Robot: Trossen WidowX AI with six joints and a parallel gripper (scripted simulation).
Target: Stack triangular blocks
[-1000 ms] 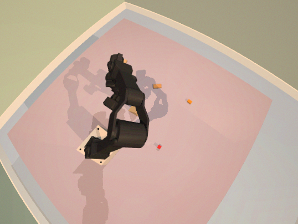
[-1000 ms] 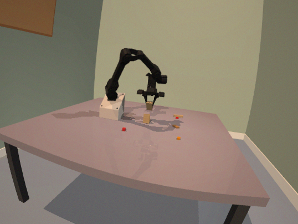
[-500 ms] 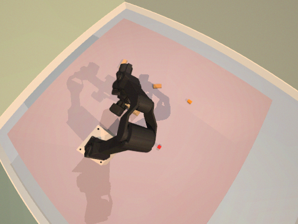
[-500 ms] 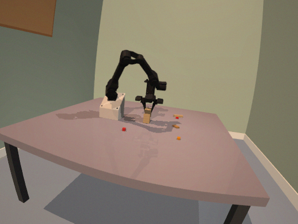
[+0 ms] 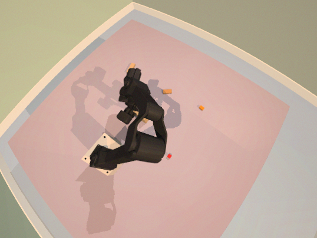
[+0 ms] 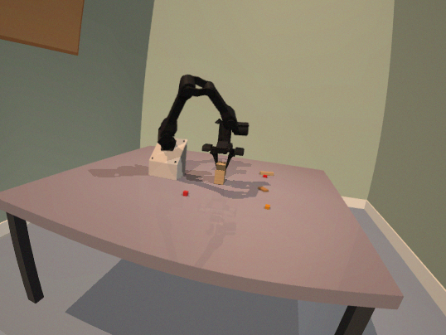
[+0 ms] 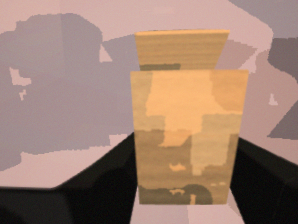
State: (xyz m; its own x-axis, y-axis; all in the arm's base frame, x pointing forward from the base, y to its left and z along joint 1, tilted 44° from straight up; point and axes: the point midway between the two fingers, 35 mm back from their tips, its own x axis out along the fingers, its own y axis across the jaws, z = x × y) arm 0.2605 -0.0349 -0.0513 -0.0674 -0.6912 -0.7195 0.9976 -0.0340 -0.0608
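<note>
mid-frame in the exterior view, the fingers [image 6: 222, 161] grip the upper block [image 6: 221, 167] [image 7: 187, 135] above the lower block [image 6: 219, 177] [image 7: 180, 50], likely needing alignment before lowering

The surface [image 5: 206, 177] [image 6: 124, 224] [image 7: 115, 15] is a dusty-pink tabletop on dark legs. Standing on it are the white arm base [image 5: 87, 155] [image 6: 163, 169] and the lower triangular block [image 5: 145, 121] [image 6: 219, 179] [image 7: 182, 50]. A red cube [image 5: 169, 156] [image 6: 186, 193], an orange cube [image 5: 201, 108] [image 6: 267, 206] and a short orange-brown block [image 5: 167, 91] [image 6: 263, 189] lie apart. A tan bar [image 5: 131, 66] [image 6: 267, 173] lies near a second red cube [image 6: 265, 176].
</note>
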